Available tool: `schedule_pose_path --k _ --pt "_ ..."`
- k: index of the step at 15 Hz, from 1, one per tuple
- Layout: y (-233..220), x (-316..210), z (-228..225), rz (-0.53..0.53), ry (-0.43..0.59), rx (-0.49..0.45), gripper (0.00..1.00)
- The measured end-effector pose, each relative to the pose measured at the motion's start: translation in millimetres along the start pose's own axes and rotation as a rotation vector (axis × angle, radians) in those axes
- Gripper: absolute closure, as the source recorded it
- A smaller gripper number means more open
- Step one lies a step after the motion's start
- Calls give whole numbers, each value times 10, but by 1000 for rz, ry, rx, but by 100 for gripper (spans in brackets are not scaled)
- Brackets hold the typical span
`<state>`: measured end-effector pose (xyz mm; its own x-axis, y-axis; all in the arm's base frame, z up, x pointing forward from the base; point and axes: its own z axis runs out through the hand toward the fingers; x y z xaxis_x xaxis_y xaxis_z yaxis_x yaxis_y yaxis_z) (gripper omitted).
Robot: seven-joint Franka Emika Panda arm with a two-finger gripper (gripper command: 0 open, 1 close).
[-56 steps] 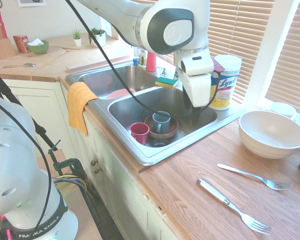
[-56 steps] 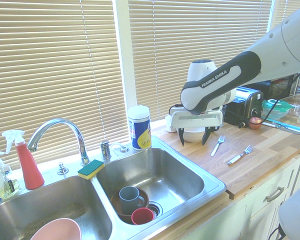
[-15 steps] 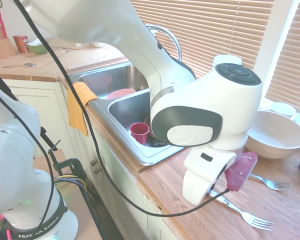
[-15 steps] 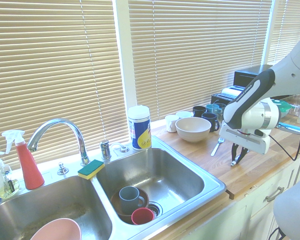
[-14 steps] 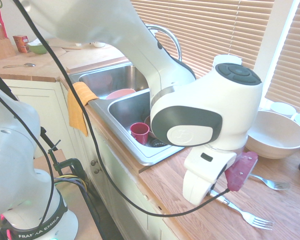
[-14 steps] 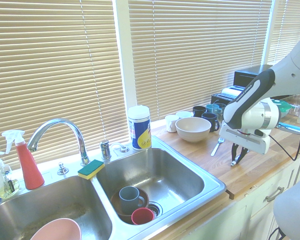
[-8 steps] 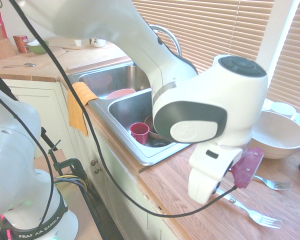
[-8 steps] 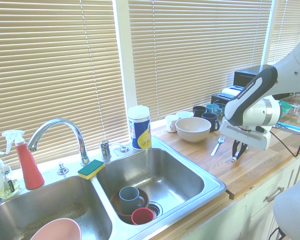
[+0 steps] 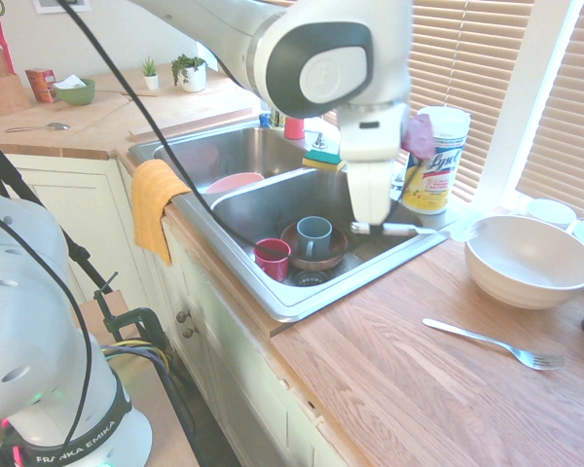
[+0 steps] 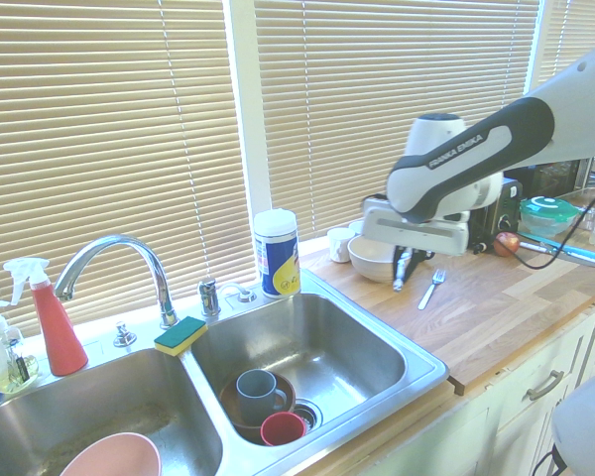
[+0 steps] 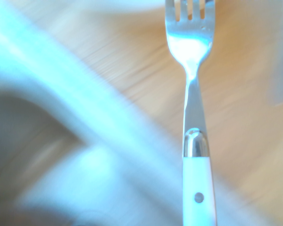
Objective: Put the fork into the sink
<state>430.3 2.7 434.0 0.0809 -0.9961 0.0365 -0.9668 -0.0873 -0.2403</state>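
Fork (image 11: 198, 176) could slip and drop on the table (image 9: 389, 360) if the claw (image 9: 373, 230) lets go too soon. The prongs stick out sideways, so they might bump the sink's (image 10: 421, 375) edge or the big bowl (image 9: 531, 261) if the arm swings carelessly. The claw is pinched shut on the fork's handle, and the fork lies across between its tips, up in the air near the sink's rim.

"Lysol" is printed on the wipes canister (image 9: 435, 175), at two o'clock in the first exterior view; "FRANKA EMIKA" is marked on the robot arm (image 10: 476, 164).
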Motion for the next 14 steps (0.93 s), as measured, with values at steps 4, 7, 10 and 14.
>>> schedule_pose_path --k 4,7,10,14 --pt "-212 -1041 308 -261 -39 42 100" --pt "-323 -1319 797 -443 -63 46 100" --pt "-296 -1359 1263 -624 -62 31 100" --pt "-201 -1231 1703 -713 -55 -6 100"
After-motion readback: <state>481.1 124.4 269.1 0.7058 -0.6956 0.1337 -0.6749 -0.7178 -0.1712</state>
